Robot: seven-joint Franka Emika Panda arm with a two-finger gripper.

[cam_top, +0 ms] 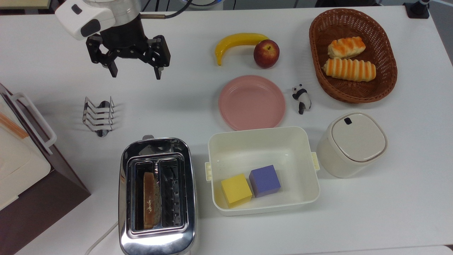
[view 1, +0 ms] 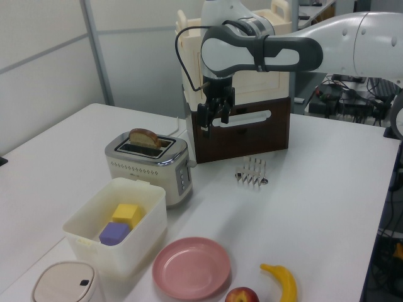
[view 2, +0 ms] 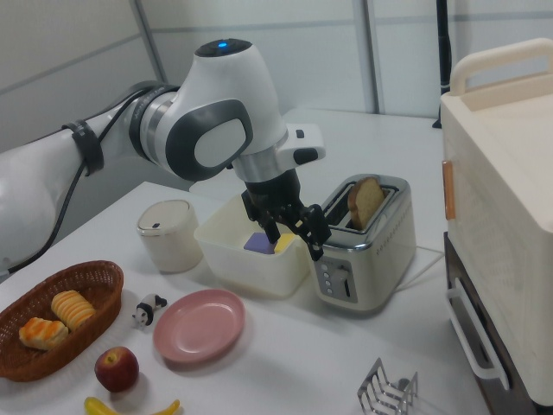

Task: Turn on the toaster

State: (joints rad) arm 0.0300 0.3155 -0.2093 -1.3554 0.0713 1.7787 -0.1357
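Toaster (cam_top: 157, 196) sits lower left of the top view, long axis running up-down the frame, lever end toward the toast rack (cam_top: 98, 115); bread slice (cam_top: 151, 200) in one slot. White table (cam_top: 389, 198). Gripper (cam_top: 135, 75) hovers upper left, jaws spread, empty.

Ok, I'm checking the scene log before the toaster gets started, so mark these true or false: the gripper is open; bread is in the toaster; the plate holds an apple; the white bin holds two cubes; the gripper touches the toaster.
1. The gripper is open. True.
2. A bread slice sits in the toaster. True.
3. The pink plate holds the apple. False: the plate is empty, the apple lies on the table.
4. The white bin holds a yellow cube and a purple cube. True.
5. The gripper touches the toaster. False: it hangs apart from it.
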